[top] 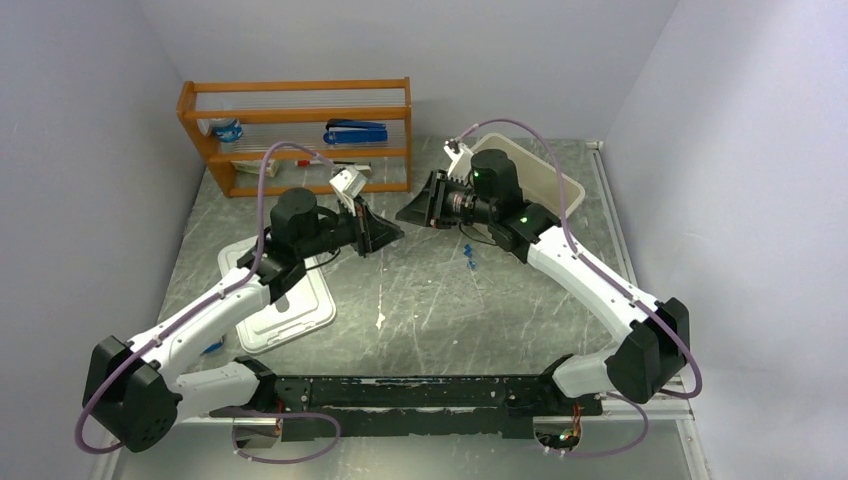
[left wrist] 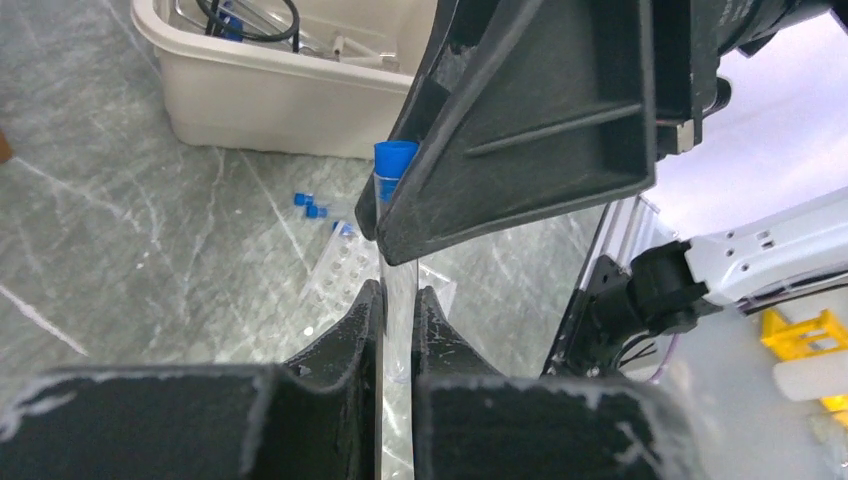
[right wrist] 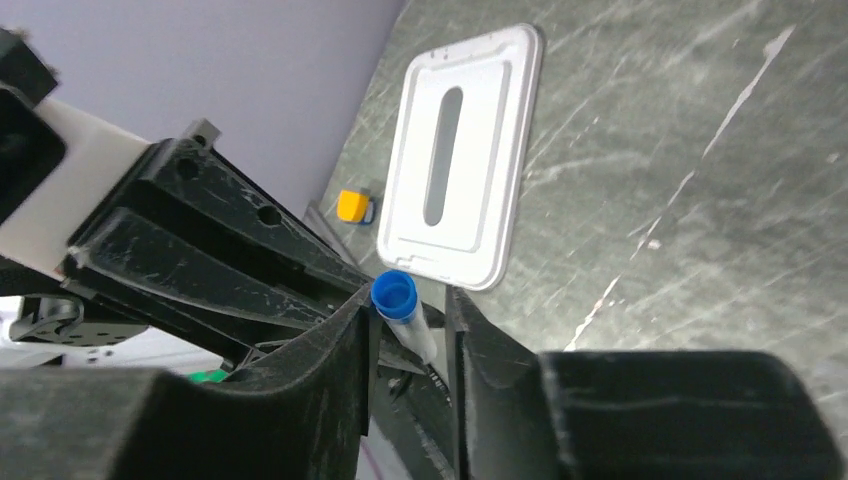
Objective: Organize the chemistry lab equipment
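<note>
A clear tube with a blue cap [left wrist: 394,162] is held in mid-air between the two arms, above the middle of the table. My left gripper [left wrist: 400,296] is shut on its clear lower body. My right gripper [right wrist: 408,316] stands open around the capped end [right wrist: 394,297]: the cap leans on one finger and a gap shows at the other. In the top view the left gripper [top: 385,232] and right gripper [top: 415,211] meet tip to tip. A clear rack [left wrist: 343,276] and loose blue caps [left wrist: 310,207] lie on the table below.
A beige bin [top: 553,183] with black tubing and other items stands at the back right. An orange shelf [top: 300,152] is at the back left. A white lid [top: 300,318] lies under the left arm, with a small yellow-and-blue block [right wrist: 352,206] beside it.
</note>
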`<state>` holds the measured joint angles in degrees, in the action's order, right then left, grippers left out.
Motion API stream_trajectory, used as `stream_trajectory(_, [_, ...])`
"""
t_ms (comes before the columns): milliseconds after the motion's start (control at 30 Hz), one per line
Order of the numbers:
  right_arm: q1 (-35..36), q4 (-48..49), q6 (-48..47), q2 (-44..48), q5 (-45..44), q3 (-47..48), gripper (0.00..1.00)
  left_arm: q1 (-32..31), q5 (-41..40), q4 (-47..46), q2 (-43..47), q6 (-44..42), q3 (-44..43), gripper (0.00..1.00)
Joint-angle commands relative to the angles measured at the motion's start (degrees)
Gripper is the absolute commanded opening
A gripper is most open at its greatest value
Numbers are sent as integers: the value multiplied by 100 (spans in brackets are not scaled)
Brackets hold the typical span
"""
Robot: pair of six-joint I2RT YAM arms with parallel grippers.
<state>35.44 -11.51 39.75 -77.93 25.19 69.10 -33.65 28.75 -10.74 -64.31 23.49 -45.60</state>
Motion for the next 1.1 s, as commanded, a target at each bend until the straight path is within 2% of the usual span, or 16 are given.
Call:
stream_trajectory(0, [-44, -397, -157, -18, 308, 152, 25, -45, 130, 807, 54, -823, -576, 5])
stream_trajectory(133, [-115, -466, -175, 65, 428, 225, 13, -45, 127, 1356, 35, -1114, -804, 5])
stream_trajectory(333, [-220, -411, -203, 171, 571, 140, 14, -45, 316, 1868, -58, -1401, -1081, 5])
stream_trajectory(400, [-222, -308, -213, 192, 607, 75, 9, -45, 258, 1939, -76, -1389, -1135, 6])
stream_trajectory(433, [-222, -202, -232, 202, 641, 20, 6, -45, 130, 1967, -91, -1314, -1159, 21])
stream_trajectory(467, [-222, 22, -286, 226, 649, -82, 5, -45, -133, 2008, -110, -1205, -1217, 42])
stream_trajectory(533, [-189, 340, -610, 305, 335, -379, 4, -45, -724, 2080, -144, -999, -1254, 72])
stream_trajectory(567, [-162, 412, -784, 363, -5, -564, 4, -45, -1002, 2171, -165, -905, -1272, 79])
stream_trajectory(633, [-115, 521, -1292, 404, -716, -882, 2, -45, -1547, 2313, -178, -722, -1280, 86])
stream_trajectory(733, [-3, 742, -1895, 472, -2004, -1346, 0, -43, -2278, 2444, -100, -362, -1157, 89])
stream_trajectory(867, [159, 1117, -2332, 577, -3662, -1963, 0, -45, -2619, 2593, 73, -137, -1003, 88])
stream_trajectory(1000, [294, 1530, -2566, 642, -4539, -2423, 0, -41, -3034, 2827, 162, -274, -1084, 87])
stream_trajectory(1067, [331, 1626, -2533, 637, -4523, -2522, 0, -45, -3157, 2834, 185, -326, -1097, 87])
